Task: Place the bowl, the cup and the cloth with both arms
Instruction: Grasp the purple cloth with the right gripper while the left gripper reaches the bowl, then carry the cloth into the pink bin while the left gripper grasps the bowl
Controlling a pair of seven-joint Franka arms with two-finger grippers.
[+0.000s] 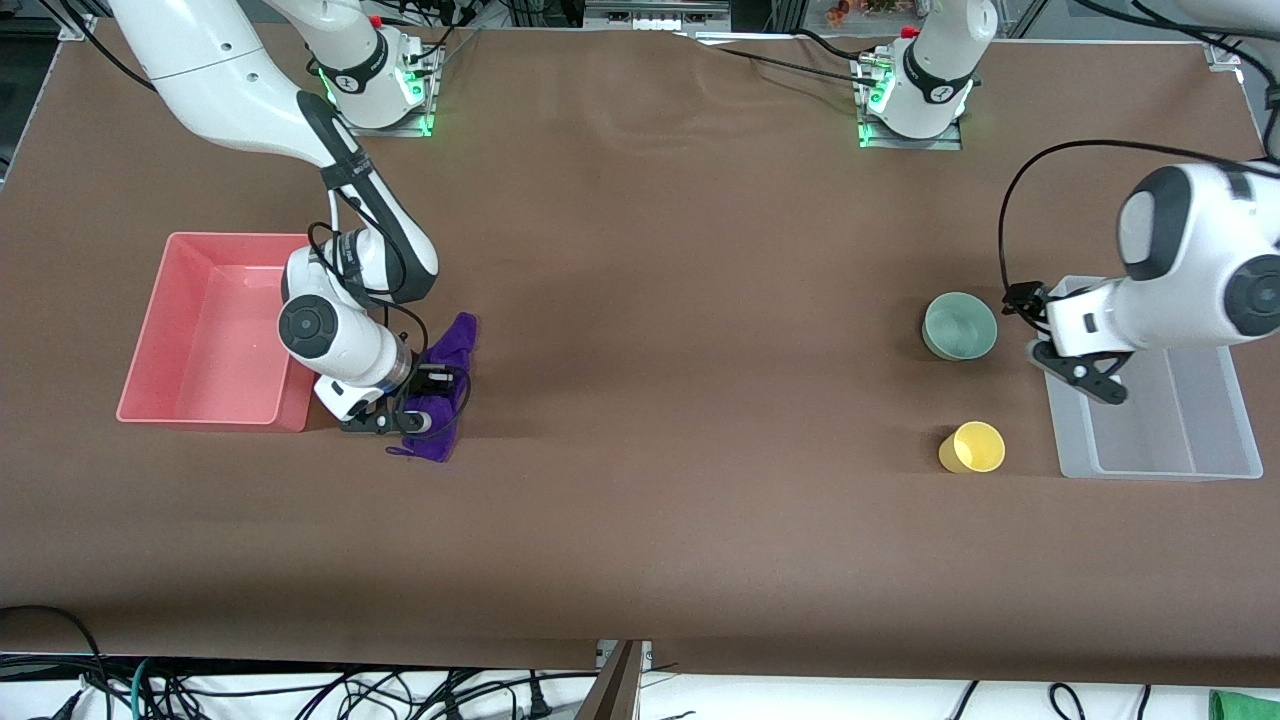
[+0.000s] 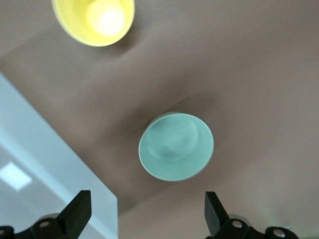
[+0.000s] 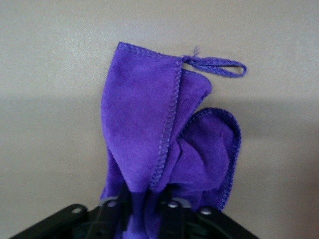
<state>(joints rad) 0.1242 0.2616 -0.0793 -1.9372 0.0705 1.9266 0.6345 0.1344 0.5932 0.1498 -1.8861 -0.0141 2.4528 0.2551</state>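
The purple cloth (image 1: 455,345) lies folded on the brown table beside the pink tray, toward the right arm's end. My right gripper (image 1: 418,418) is down on the cloth's middle and shut on its folds (image 3: 164,134); the small loop (image 3: 219,67) lies free on the table. The sage-green bowl (image 1: 960,325) and the yellow cup (image 1: 972,447) stand upright and empty toward the left arm's end, the cup nearer the front camera. My left gripper (image 1: 1082,375) is open and empty, above the clear bin's edge beside the bowl (image 2: 176,146). The cup (image 2: 93,20) also shows in the left wrist view.
A pink tray (image 1: 160,300), empty, sits next to the cloth at the right arm's end. A clear plastic bin (image 1: 1230,400), empty, sits at the left arm's end beside the bowl and cup; its corner (image 2: 40,174) shows in the left wrist view.
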